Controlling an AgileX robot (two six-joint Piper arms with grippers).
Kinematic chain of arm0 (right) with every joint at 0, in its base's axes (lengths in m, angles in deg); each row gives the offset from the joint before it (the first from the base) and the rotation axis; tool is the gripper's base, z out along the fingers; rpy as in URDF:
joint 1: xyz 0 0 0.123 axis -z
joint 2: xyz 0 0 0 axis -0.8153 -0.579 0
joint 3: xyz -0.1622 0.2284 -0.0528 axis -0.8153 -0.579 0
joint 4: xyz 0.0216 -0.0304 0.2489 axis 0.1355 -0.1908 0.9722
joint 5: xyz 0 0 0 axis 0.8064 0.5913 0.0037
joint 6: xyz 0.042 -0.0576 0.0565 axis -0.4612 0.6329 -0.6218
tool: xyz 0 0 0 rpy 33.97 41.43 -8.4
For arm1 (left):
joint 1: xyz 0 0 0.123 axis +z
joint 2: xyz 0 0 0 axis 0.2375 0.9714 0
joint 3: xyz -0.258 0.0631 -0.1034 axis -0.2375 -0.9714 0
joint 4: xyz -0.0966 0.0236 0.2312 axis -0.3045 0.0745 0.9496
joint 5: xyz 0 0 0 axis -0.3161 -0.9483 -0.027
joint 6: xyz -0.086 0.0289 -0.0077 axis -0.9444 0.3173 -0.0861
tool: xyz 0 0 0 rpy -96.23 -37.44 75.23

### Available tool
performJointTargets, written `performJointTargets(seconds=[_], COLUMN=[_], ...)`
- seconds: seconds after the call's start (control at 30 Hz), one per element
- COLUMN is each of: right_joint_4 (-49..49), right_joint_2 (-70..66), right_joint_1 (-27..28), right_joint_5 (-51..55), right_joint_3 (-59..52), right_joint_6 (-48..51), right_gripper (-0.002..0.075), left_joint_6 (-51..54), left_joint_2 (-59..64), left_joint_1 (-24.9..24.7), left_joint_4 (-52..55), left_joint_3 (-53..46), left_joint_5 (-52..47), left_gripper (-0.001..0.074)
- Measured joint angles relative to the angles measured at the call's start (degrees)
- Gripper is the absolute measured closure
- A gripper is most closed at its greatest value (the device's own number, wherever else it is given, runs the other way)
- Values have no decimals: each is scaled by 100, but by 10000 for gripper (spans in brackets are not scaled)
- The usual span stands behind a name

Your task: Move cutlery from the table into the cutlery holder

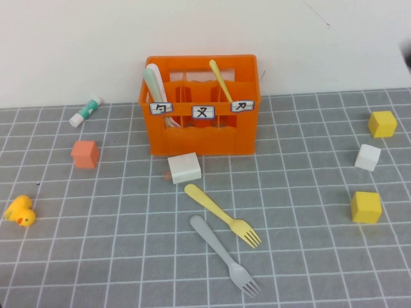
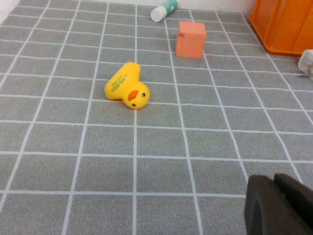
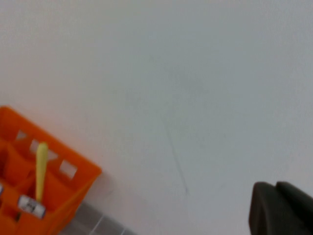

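Showing only as dark corners in their own wrist views: left gripper (image 2: 281, 205) low over the table (image 2: 146, 171), right gripper (image 3: 283, 213) raised and facing a bare white wall (image 3: 171, 73). Both are clenched; neither appears in the high view.

Ahead of the left gripper: a yellow duck (image 2: 127, 92) tipped on its side, farther off a salmon cube (image 2: 190, 39), beyond that a white-and-green tube (image 2: 164, 10) cut by the frame edge. Off to one side, a corner of the orange holder (image 2: 286, 24) and a sliver of a white block (image 2: 307, 62), both mostly out of frame.

Below the right gripper, a corner of the holder with a yellow handle (image 3: 41, 169) standing in it; label characters blurred.

From the high view: holder (image 1: 202, 138) at the back of the table against the wall, with a mint spoon (image 1: 154, 86) and a white utensil leaning in its left compartment, exact kind of the white one hard to tell, and the yellow handle leaning in its right compartment. White block touching or just in front of the holder. Still on the table, nearer the robot: yellow fork (image 1: 223, 215) and grey fork (image 1: 225, 255), side by side, tines toward the robot, not touching. Well right: two yellow cubes (image 1: 381, 123) and a white cube (image 1: 368, 157).

Grey surface gridded with thin white lines; plain wall behind.
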Motion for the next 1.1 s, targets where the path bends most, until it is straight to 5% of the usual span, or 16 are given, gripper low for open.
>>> performJointTargets(seconds=[0.23, 0.43, 0.9, 1.1], right_joint_4=[324, 326, -118, 567], right_joint_2=[2028, 2991, 3159, 3459], right_joint_1=[0, 0, 0, 0], right_joint_5=[-590, -1333, -2128, -1368], right_joint_3=[-2667, -3870, -4235, -4204], right_joint_6=[-521, -1404, -2139, -1537], right_gripper=[727, 727, 727, 727], left_joint_6=[-12, -12, -12, -12], left_joint_2=[0, 0, 0, 0], left_joint_1=[0, 0, 0, 0], left_joint_4=[0, 0, 0, 0], left_joint_3=[0, 0, 0, 0], left_joint_5=[0, 0, 0, 0], left_gripper=[736, 736, 736, 736])
